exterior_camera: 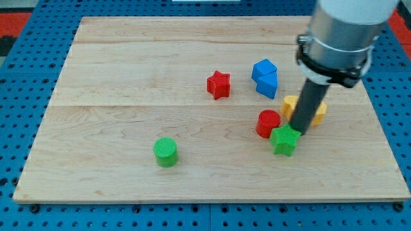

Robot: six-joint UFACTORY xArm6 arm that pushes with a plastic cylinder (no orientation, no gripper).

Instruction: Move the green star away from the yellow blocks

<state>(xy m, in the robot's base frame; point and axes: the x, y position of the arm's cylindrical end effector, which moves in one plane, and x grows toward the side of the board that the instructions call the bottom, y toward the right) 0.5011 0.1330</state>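
Dark and straight, the rod is coming down from the grey cylindrical arm housing [343, 32] at the view's upper right, and my tip [298, 132] is sitting at the upper right corner of the green star [284, 140], touching it or just beside it; the exact contact is too close to tell. I am carrying no fingers, only this rod, so nothing is being gripped.

The green star is lying at the right of the wooden board [128, 77], below the middle. Just to its upper left, a red cylinder-like block [268, 122] is standing almost against it. Behind my rod, two yellow blocks are showing in part: one yellow block [290, 104] is peeking out on the rod's left, and the other yellow block [319, 113] on its right; their shapes are mostly hidden. Both are lying just above the green star, near it.

Farther toward the view's top, two blue blocks [264, 77] are sitting pressed together, and a red star [218, 84] is resting to their left, apart from them. Well away at the view's lower left, a green cylinder [166, 152] is standing alone. Around the board, a blue perforated table [26, 128] is showing.
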